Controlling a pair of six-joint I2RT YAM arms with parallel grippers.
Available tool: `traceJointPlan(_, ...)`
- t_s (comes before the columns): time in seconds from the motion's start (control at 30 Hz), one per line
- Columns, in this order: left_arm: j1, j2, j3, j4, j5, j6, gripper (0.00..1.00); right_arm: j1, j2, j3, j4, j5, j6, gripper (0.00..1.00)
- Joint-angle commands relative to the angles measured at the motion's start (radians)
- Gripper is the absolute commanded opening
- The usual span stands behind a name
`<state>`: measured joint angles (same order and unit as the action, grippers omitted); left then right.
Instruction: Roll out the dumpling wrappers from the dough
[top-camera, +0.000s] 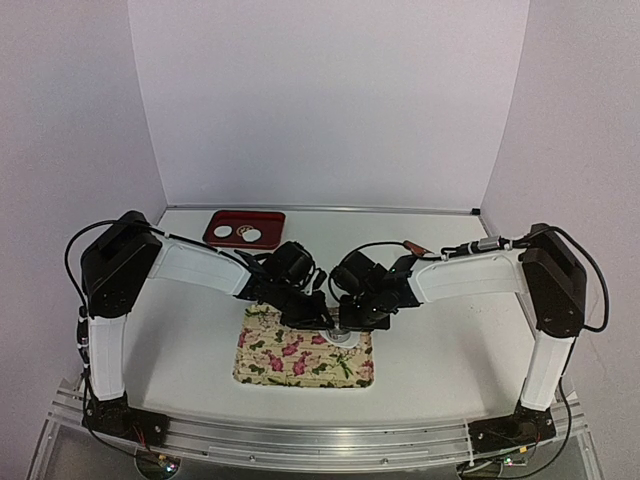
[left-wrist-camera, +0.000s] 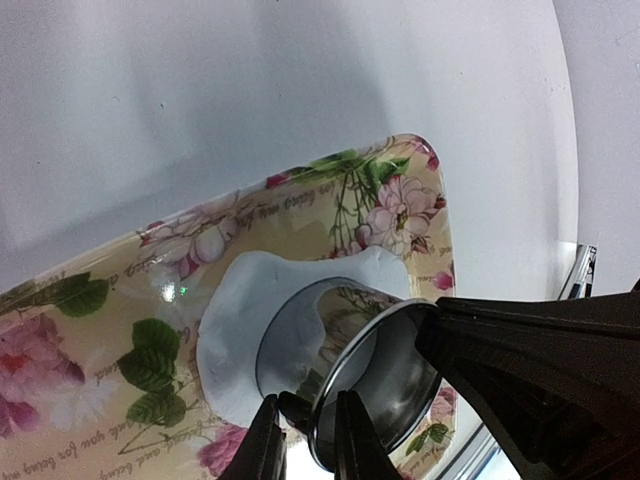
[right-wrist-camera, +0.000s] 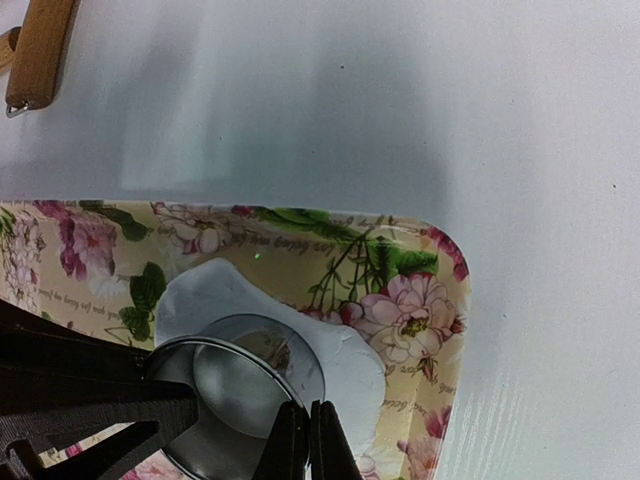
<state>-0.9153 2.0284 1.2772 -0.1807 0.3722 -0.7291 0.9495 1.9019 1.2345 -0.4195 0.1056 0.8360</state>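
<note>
A metal ring cutter (left-wrist-camera: 300, 340) stands pressed into a flat white sheet of dough (left-wrist-camera: 230, 330) on the floral tray (left-wrist-camera: 100, 330). My left gripper (left-wrist-camera: 308, 440) sits astride the ring's near rim, one finger outside and one inside, with a narrow gap still showing. My right gripper (right-wrist-camera: 307, 440) is shut on the opposite rim of the ring cutter (right-wrist-camera: 240, 370), with the dough (right-wrist-camera: 350, 375) spread beside it. From above, both grippers (top-camera: 325, 322) (top-camera: 352, 322) meet over the tray's far right corner. Two dumpling wrappers (top-camera: 222, 232) (top-camera: 252, 236) lie on the red tray (top-camera: 244, 215).
The red tray stands at the back of the table, left of centre. A wooden handle (right-wrist-camera: 40, 45) lies on the table beyond the floral tray (top-camera: 290, 362). Pale walls close in the table at the back and both sides.
</note>
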Motion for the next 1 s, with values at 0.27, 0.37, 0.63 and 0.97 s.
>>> traceJointPlan(0.27,0.001,0.077,0.002,-0.052,-0.030,0.051,0.11,-0.019,0.139,-0.037,-0.090,-0.013,0.034,0.00)
traceJointPlan(0.37,0.000,0.085,-0.018,-0.051,-0.026,0.045,0.11,-0.019,0.158,-0.044,-0.095,-0.025,0.042,0.00)
traceJointPlan(0.63,0.000,0.111,-0.063,-0.044,-0.004,0.031,0.11,-0.026,0.215,-0.042,-0.099,-0.071,0.055,0.00)
traceJointPlan(0.97,-0.001,0.176,-0.043,-0.051,0.009,0.039,0.11,-0.035,0.288,-0.036,-0.099,-0.119,0.062,0.00)
